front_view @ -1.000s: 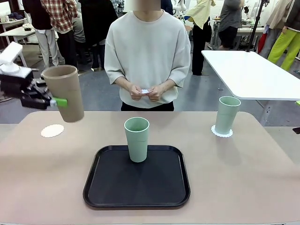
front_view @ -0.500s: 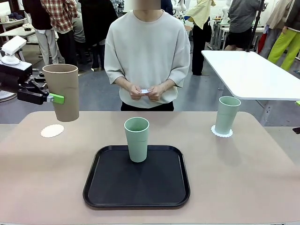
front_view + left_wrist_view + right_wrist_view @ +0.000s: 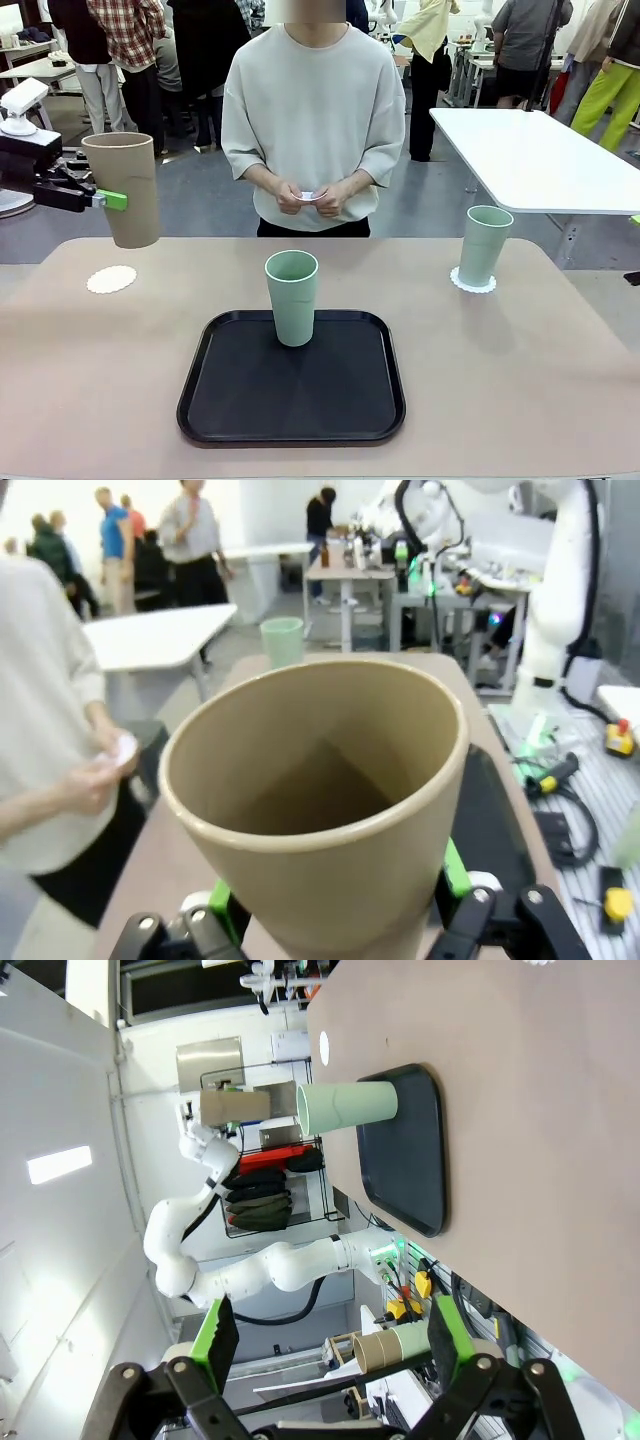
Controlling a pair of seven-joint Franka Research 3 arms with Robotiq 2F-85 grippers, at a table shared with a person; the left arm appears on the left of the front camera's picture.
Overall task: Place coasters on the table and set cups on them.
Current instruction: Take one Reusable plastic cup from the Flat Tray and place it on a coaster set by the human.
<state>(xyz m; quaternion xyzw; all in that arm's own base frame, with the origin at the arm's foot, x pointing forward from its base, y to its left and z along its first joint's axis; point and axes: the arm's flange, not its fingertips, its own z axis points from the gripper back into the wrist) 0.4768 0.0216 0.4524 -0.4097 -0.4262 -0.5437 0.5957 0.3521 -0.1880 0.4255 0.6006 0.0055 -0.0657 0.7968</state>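
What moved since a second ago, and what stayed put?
The left hand, gripping the tall tan-brown tumbler, carried it slightly up and toward the robot's left, and the tilted tumbler straightened. Nothing was let go. Unchanged: the pale mint tumbler on the black tray, the other mint tumbler on its white lacy doily, the bare doily.

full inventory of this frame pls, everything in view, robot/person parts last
tan cup: 1, tan-brown, upright in the air at the table's left end
mint cups: 2, pale green, one on the tray, one on the right coaster
coasters: 2, white, one bare at left, one under the right mint cup
tray: 1, black, table middle
table: 1, beige
white table: 1, behind at right
small white item: 1, too small to identify
person's hands: 2, holding that item
left gripper: clamped on the tan cup
right gripper: open, empty
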